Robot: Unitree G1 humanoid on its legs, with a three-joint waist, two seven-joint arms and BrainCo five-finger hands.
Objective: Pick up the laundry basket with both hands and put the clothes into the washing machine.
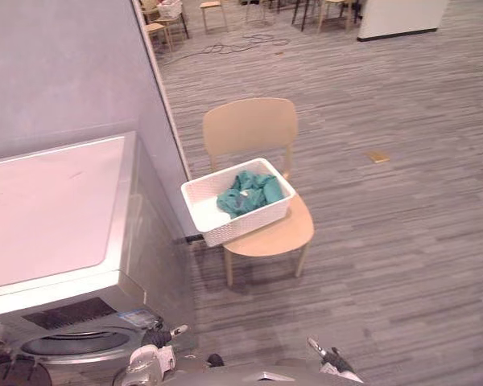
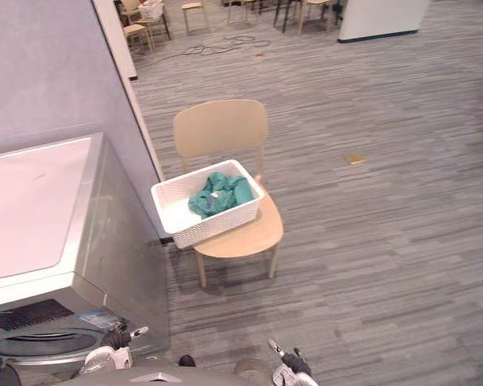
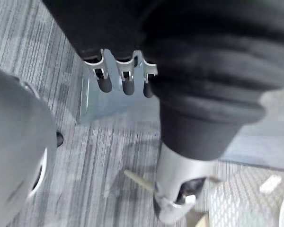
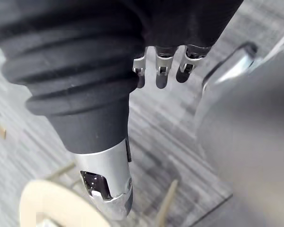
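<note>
A white woven laundry basket (image 1: pixel 205 211) rests on the seat of a light wooden chair (image 1: pixel 251 125), just right of the washing machine. Crumpled teal clothes (image 1: pixel 249 193) lie in the basket's right half. The washing machine (image 1: pixel 56 209) stands at the left with a flat white top, and its round front door (image 1: pixel 72 344) is near the lower left corner. My left hand (image 3: pixel 128 80) hangs low over the carpet with relaxed fingers and holds nothing. My right hand (image 4: pixel 161 71) hangs the same way, empty. Both hands are well short of the basket.
A grey partition wall (image 1: pixel 64 64) rises behind the machine and ends beside the chair. A small tan object (image 1: pixel 378 157) lies on the striped grey carpet to the right. More chairs (image 1: pixel 157 28), table legs and a floor cable (image 1: pixel 241 44) are far back.
</note>
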